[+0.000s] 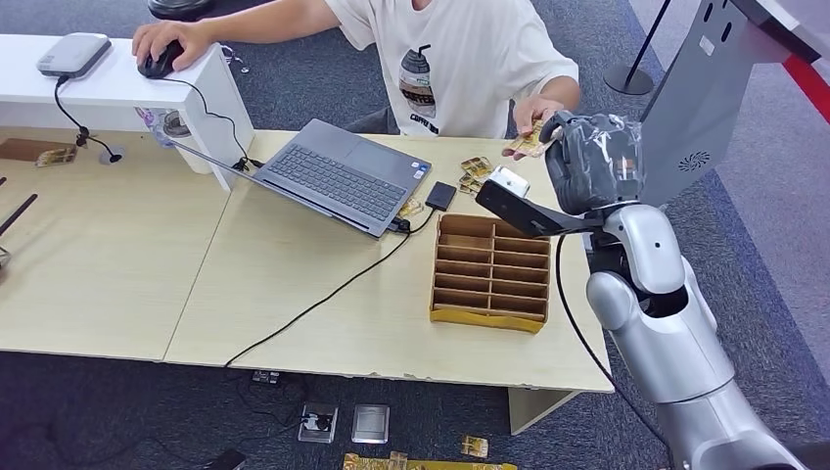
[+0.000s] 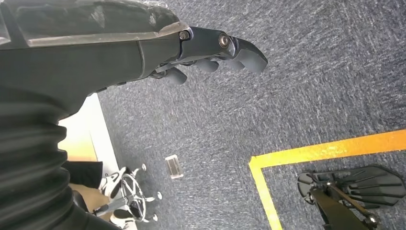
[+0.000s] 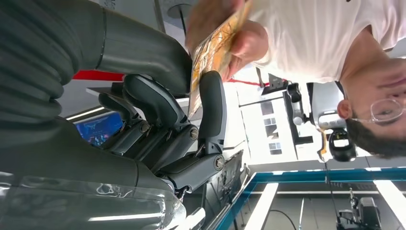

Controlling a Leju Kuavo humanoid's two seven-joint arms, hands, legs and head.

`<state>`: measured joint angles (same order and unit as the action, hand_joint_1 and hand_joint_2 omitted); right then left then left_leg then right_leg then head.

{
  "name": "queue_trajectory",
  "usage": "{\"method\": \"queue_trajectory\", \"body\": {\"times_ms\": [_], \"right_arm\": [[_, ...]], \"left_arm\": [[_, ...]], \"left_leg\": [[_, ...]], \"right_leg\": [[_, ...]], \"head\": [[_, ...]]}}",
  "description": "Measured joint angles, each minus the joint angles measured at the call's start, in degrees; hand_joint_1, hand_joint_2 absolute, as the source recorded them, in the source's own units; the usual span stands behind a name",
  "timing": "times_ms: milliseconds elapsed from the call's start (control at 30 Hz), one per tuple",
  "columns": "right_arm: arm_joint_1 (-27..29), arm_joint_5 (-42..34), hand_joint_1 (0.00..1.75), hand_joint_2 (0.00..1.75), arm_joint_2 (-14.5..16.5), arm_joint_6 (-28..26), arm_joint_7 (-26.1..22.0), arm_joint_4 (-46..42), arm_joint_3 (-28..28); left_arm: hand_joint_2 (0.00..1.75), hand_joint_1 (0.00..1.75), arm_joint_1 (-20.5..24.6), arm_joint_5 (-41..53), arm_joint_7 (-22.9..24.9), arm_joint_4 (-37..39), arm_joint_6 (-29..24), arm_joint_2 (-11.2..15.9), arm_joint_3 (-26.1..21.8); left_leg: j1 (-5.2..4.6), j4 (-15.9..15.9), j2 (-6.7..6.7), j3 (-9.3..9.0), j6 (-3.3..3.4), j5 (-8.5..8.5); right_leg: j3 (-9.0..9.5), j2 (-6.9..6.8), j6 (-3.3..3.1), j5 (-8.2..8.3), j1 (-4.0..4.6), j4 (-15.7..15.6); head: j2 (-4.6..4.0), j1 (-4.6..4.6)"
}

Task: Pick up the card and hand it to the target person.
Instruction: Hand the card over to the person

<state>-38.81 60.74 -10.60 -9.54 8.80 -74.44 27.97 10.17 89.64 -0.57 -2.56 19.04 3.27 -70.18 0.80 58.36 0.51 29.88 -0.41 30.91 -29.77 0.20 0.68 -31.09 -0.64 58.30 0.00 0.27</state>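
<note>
The card is yellow-brown and patterned. My right hand pinches its lower edge between the thumb and a dark finger. The seated person in a white T-shirt holds the card's other end with a hand. From the head view, my right hand is raised over the table's far right corner, with the card at the person's hand. My left hand hangs over grey carpet with its fingers loosely bent, holding nothing.
A divided wooden box sits on the table to the left of my right forearm. Behind it are loose cards, a black device and an open laptop with a trailing cable. A grey stand rises at the right.
</note>
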Motion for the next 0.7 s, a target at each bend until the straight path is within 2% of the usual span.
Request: {"method": "queue_trajectory", "body": {"times_ms": [200,233,333,367,700], "right_arm": [[0.3,1.0,1.72,1.75,0.5,0.9,0.3,1.8,0.2],[0.4,1.2,1.5,1.75,0.5,1.0,0.3,1.9,0.2],[0.6,1.4,0.24,1.75,0.5,1.5,0.4,2.2,0.2],[0.7,1.5,0.02,1.75,0.5,1.6,0.5,2.3,0.2],[1.7,1.7,0.0,1.75,0.5,1.7,0.5,2.7,0.2]], "left_arm": [[1.75,0.0,-0.1,0.0,-0.1,0.0,0.0,-0.2,0.0],[1.75,0.0,-0.1,0.0,-0.1,0.0,0.0,-0.2,0.0],[1.75,0.0,-0.1,0.0,-0.2,-0.1,0.0,-0.3,0.0],[1.75,0.0,-0.1,0.0,-0.2,-0.1,0.0,-0.4,0.0],[1.75,0.0,-0.1,0.0,-0.2,-0.2,0.0,-0.5,0.0]], "left_leg": [[0.0,0.0,0.07,0.03,0.0,0.0],[0.0,0.0,0.07,0.03,0.0,0.0],[0.0,0.0,0.05,0.03,0.0,0.0],[0.0,0.0,0.05,0.03,0.0,0.0],[0.0,0.0,0.04,0.0,-0.02,-0.03]], "right_leg": [[-0.03,-0.05,0.0,0.0,0.0,0.0],[-0.04,-0.04,0.0,0.0,0.0,0.0],[-0.06,-0.03,0.0,0.0,0.0,0.0],[-0.06,-0.03,0.0,0.0,0.0,0.0],[-0.04,-0.03,0.0,0.01,0.0,0.0]], "head": [[0.0,0.05],[0.0,0.07],[0.0,-0.01],[0.0,-0.02],[0.0,0.01]]}}
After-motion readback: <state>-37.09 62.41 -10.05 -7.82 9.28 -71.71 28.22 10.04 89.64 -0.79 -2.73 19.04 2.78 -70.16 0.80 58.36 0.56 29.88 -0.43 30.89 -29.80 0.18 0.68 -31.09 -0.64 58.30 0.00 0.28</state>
